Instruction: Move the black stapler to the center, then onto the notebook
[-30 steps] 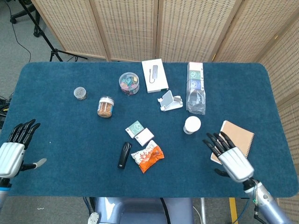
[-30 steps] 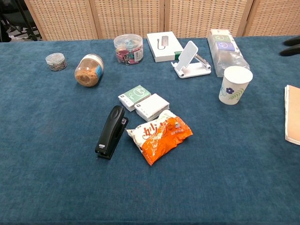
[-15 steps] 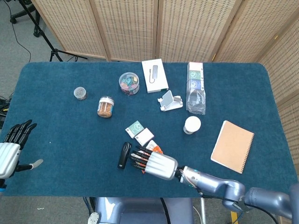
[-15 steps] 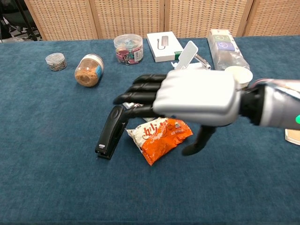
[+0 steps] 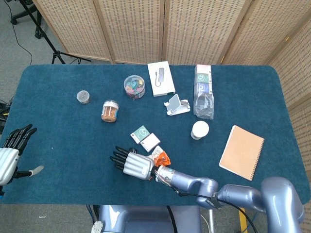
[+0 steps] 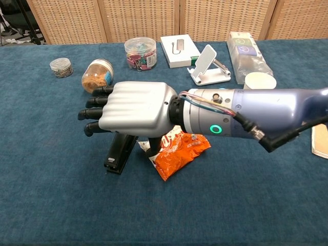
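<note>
R hand (image 6: 134, 111) over black stapler (image 6: 119, 152), fingers spread

black stapler (image 6: 120, 154) mostly hidden under right hand (image 6: 134, 113), notebook (image 6: 320, 140) cut off

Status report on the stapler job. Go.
Right robot hand open above the stapler, no grip. Left robot hand open at table edge. Notebook far right. Snack packet beside stapler.
</note>
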Tool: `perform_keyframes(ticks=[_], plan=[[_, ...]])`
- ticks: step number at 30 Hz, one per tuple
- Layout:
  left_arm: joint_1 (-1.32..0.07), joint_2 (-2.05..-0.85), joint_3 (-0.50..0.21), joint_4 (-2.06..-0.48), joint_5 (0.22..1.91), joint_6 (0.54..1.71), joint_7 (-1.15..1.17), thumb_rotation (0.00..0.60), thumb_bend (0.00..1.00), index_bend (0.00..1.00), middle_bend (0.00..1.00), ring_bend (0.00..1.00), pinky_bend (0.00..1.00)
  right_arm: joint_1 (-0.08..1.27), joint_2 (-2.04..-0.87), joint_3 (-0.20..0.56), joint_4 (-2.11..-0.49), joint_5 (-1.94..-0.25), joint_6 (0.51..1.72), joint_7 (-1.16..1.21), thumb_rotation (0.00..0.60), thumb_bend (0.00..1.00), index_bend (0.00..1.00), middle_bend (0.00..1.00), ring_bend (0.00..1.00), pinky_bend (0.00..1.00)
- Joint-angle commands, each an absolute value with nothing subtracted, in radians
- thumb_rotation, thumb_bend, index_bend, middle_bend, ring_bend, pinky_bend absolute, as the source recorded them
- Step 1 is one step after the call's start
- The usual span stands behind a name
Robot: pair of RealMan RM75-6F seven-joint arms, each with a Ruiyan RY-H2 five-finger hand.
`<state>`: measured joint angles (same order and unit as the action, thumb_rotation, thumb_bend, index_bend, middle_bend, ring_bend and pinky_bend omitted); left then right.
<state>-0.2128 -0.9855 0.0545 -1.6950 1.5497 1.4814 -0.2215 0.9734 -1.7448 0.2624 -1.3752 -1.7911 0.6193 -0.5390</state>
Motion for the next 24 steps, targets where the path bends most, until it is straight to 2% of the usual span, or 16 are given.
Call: perform_keyframes(ticks=[1, 7, 10, 12, 15, 18, 24], plan=[[-0.212, -0.982, 0.05, -1.693, 1.55, 1.472, -0.231, 0.6, 0.0, 0.0, 0.0, 0.0, 0.0, 0.993, -1.784, 0.276, -1.339, -1.729, 0.602, -0.604, 0.6, 0.19, 0.19, 0.07, 0.0, 0.0], [-0.21, -0.973, 0.045, -1.694, 1.557, 1.457, -0.247, 0.6, 0.0, 0.0, 0.0, 0.0, 0.0, 1.011, -1.824, 0.271, -1.29, -1.667, 0.59, -0.7, 0.6, 0.21, 0.25, 0.11, 0.0, 0.0], [-0.21, -0.97, 0.042, -1.695, 1.556, 1.449, -0.252, 0.6, 0.0, 0.0, 0.0, 0.0, 0.0, 1.017, -1.836, 0.262, -1.28, -1.643, 0.59, -0.727, 0.6, 0.24, 0.31, 0.17, 0.04, 0.0], [-0.21, -0.969, 0.039, -1.696, 1.557, 1.443, -0.257, 0.6, 0.0, 0.0, 0.0, 0.0, 0.0, 1.022, -1.843, 0.25, -1.273, -1.636, 0.599, -0.736, 0.6, 0.29, 0.36, 0.23, 0.09, 0.02], [-0.21, -0.968, 0.037, -1.697, 1.56, 1.437, -0.258, 0.6, 0.0, 0.0, 0.0, 0.0, 0.0, 1.029, -1.853, 0.233, -1.26, -1.638, 0.62, -0.724, 0.6, 0.37, 0.47, 0.36, 0.19, 0.12], [-0.209, -0.966, 0.036, -1.698, 1.566, 1.433, -0.264, 0.6, 0.0, 0.0, 0.0, 0.0, 0.0, 1.037, -1.863, 0.206, -1.236, -1.657, 0.652, -0.702, 0.6, 0.43, 0.54, 0.44, 0.24, 0.17], [-0.208, -0.961, 0.033, -1.698, 1.569, 1.424, -0.275, 0.6, 0.0, 0.0, 0.0, 0.0, 0.0, 1.046, -1.86, 0.182, -1.222, -1.68, 0.71, -0.654, 0.6, 0.57, 0.57, 0.48, 0.28, 0.22]])
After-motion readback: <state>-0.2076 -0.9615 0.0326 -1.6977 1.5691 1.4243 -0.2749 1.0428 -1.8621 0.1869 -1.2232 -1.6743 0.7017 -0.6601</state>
